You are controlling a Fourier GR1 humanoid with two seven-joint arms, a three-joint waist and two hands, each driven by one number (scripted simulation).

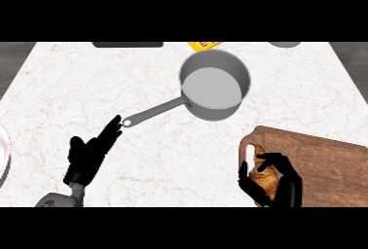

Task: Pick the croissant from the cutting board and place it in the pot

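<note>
- Right hand (289, 184), lower right of frame: fingers curled round croissant (264, 179), brown crust showing between them.
- Croissant over left end of board (323, 160), just beside the board's handle slot. Lifted or lying on the wood: cannot tell.
- Pot (214, 113), upper centre: upright, nothing inside, long handle running toward lower left. Well apart from board, bare surface (86, 82) between.
- Left hand (87, 154), lower left: open, fingers straight and up, holding nothing, tips near end of pot handle. Resting.
- Progress, by judgement: grasp made or nearly so. Carry to pot and release inside both left to do. Early stage.
- Next move probably up off the board, then toward upper left and over pot rim.
- Writing: yellow pack (205, 45) cut by top edge, reddish patch on it, no letters readable. No brand or label seen on pot or board.
- At the edges: dark flat thing (128, 44) upper left, grey round thing (285, 44) upper right, white plate (4, 155) rim at far left.
</note>
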